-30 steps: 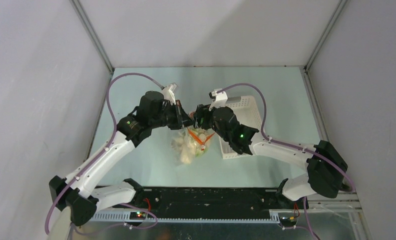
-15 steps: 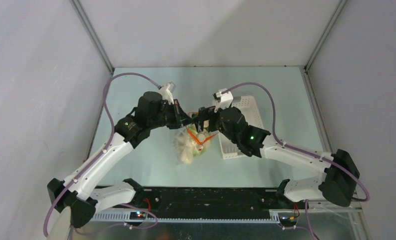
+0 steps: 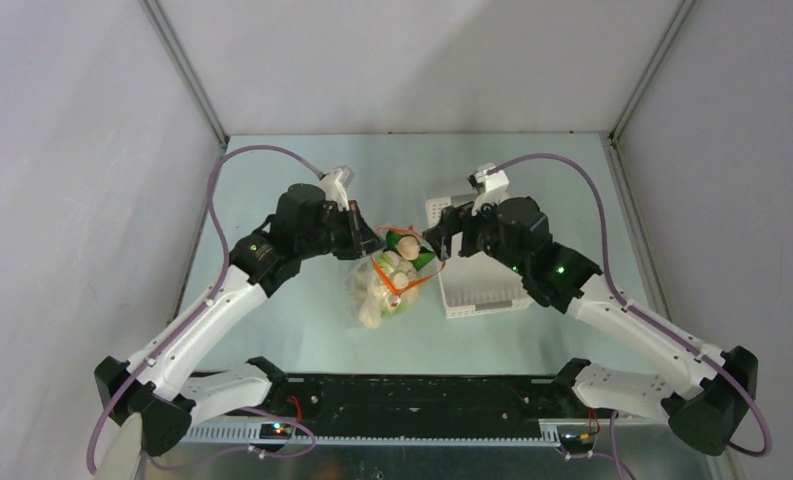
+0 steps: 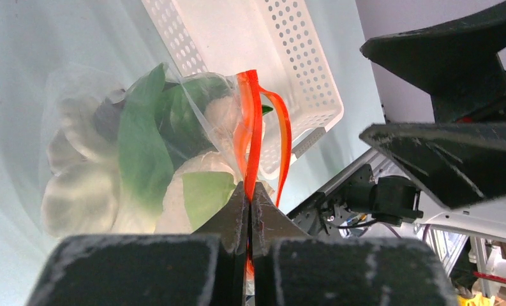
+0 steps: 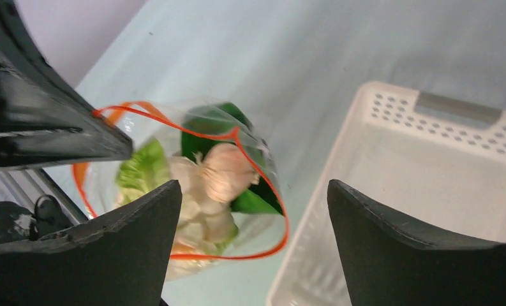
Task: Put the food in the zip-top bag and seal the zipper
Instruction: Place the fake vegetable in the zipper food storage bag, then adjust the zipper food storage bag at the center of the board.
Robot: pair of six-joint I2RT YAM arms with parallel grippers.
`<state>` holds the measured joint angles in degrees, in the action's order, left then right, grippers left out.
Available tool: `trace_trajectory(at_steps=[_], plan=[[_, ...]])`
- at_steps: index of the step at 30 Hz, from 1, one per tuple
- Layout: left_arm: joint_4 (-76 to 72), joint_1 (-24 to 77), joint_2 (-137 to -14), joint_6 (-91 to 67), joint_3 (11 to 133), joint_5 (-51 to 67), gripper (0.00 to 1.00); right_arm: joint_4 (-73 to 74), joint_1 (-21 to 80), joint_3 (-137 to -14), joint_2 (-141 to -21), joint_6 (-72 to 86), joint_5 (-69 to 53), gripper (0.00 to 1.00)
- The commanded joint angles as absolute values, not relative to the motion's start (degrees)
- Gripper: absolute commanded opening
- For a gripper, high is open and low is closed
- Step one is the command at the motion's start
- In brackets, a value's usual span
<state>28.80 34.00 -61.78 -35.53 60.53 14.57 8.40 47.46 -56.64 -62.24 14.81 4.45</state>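
Having pulled back rightward over the white basket, the right gripper hung wide open while the left gripper pinched the zipper of the zip-top bag, food inside, between the arms, its limp, slippery film probably best held by that strip.

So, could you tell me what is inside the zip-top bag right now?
Green bok choy leaves and several pale lumps fill the zip-top bag; anything beneath them is covered. The left fingers pinch its zipper.
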Motion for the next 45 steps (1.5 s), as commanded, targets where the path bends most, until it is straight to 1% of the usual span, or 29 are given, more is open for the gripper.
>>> trace_trajectory(at_steps=[1, 5, 8, 9, 14, 18, 19, 20, 21, 22, 24, 25, 26, 27, 33, 37, 39, 40, 43, 45], plan=[[27.6, 34.2, -59.9, -33.2, 62.8, 16.9, 0.00, 17.8, 43.1, -55.8, -60.0, 13.7, -3.2, 0.87], [27.8, 34.2, -60.5, -32.7, 63.0, 18.0, 0.00, 18.9, 42.7, -53.7, -61.2, 14.6, -5.2, 0.82], [27.6, 34.2, -60.7, -32.7, 63.0, 18.6, 0.00, 18.5, 42.4, -53.1, -63.3, 15.6, -4.3, 0.81], [27.6, 34.2, -60.7, -32.7, 62.9, 18.7, 0.00, 18.0, 42.4, -53.1, -64.4, 15.9, -4.0, 0.78], [27.0, 34.2, -60.0, -32.5, 62.3, 19.6, 0.00, 16.0, 42.0, -52.9, -68.0, 16.3, -3.3, 0.73], [26.8, 34.2, -59.8, -32.2, 62.0, 20.1, 0.00, 13.5, 41.6, -52.6, -71.0, 16.1, -4.8, 0.67], [26.8, 34.2, -59.8, -32.1, 62.0, 20.2, 0.00, 12.6, 41.4, -52.6, -71.4, 16.4, -5.1, 0.62], [26.8, 34.1, -59.9, -32.1, 61.9, 20.4, 0.00, 12.1, 41.4, -52.6, -72.0, 17.0, -5.7, 0.61], [26.8, 34.2, -59.9, -32.0, 61.9, 20.5, 0.00, 11.2, 41.5, -52.6, -72.1, 17.2, -5.9, 0.56], [26.8, 34.2, -60.0, -32.0, 61.8, 20.6, 0.00, 10.5, 41.5, -52.6, -72.4, 17.6, -6.2, 0.44], [26.8, 34.2, -60.0, -31.9, 61.8, 20.6, 0.00, 10.0, 41.5, -52.6, -71.9, 18.2, -6.8, 0.27], [27.1, 34.1, -60.0, -31.6, 61.8, 20.5, 0.00, 10.2, 41.5, -52.9, -71.6, 18.4, -7.0, 0.12], [27.2, 34.1, -60.2, -31.4, 61.9, 20.1, 0.01, 10.6, 41.6, -53.2, -70.8, 18.9, -7.4, 0.01], [27.5, 34.2, -60.3, -31.2, 61.9, 19.8, 0.01, 11.0, 41.6, -53.8, -69.9, 19.4, -8.1, 0.00], [25.6, 34.2, -62.3, -31.3, 61.7, 22.4, 0.08, 11.0, 42.2, -56.6, -67.2, 24.4, -14.7, 0.00], [25.3, 34.2, -63.3, -31.8, 61.6, 22.5, 0.13, 11.9, 43.7, -59.7, -68.1, 28.3, -15.4, 0.00], [25.9, 34.2, -63.4, -31.6, 61.7, 21.6, 0.18, 12.7, 44.8, -61.5, -68.7, 30.4, -15.4, 0.00], [26.9, 34.2, -63.3, -31.5, 61.8, 20.4, 0.25, 12.9, 45.0, -62.5, -69.0, 31.6, -15.6, 0.00], [29.2, 34.2, -63.0, -31.1, 62.2, 17.4, 0.33, 15.7, 45.2, -64.0, -69.6, 33.7, -14.4, 0.00], [31.2, 34.1, -62.5, -31.0, 62.2, 15.3, 0.47, 17.1, 44.9, -64.4, -69.8, 34.9, -13.4, 0.00]])
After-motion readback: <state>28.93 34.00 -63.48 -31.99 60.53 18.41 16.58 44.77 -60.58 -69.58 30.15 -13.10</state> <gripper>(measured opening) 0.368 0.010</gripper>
